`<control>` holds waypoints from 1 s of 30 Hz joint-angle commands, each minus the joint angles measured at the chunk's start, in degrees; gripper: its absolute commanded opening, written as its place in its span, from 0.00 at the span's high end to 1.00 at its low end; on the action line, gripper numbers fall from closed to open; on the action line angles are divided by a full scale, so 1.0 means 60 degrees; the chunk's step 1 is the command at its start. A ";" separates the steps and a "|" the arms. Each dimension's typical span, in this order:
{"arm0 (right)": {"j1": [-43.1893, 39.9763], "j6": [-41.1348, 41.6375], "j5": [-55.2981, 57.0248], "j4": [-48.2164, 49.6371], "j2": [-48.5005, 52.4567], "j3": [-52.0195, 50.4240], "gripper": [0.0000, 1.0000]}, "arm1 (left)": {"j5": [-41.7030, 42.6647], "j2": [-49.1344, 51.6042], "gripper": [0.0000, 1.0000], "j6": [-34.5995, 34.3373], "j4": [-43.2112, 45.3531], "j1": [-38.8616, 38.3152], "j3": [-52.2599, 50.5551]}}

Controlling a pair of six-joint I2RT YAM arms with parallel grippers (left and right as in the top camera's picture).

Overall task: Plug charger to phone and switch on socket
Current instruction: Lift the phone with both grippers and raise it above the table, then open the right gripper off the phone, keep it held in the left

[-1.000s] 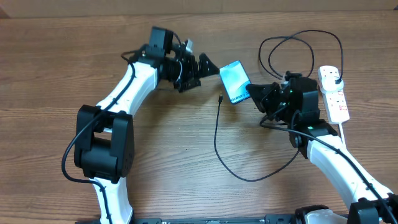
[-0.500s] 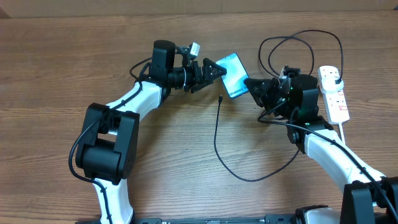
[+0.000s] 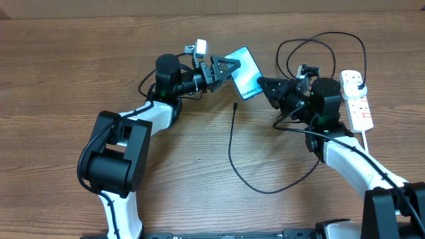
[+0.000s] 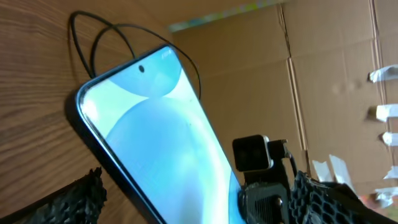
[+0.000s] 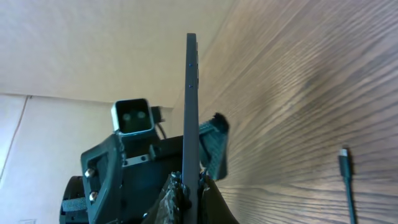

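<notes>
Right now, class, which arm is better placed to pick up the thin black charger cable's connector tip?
Probably the left arm: its jaws stand open, gripping nothing, near the thin black cable's connector tip. The right arm has its jaws shut on the slim blue-screened phone.

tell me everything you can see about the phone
The phone is a slim rectangular slab with dark edges and a lit light-blue screen, a small camera hole near one end and small text at the other. The right gripper is shut on the text end, holding it tilted, apparently off the table; the left gripper stands open around the opposite end, contact unclear. Nothing is plugged in: the charger's tip lies on the wood nearby.
</notes>
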 commanded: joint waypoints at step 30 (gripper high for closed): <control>0.0514 0.0390 0.1912 0.0623 0.0087 0.0182 0.96 | -0.1035 -0.0302 0.64 -0.4069 0.3147 -0.0579 -0.0120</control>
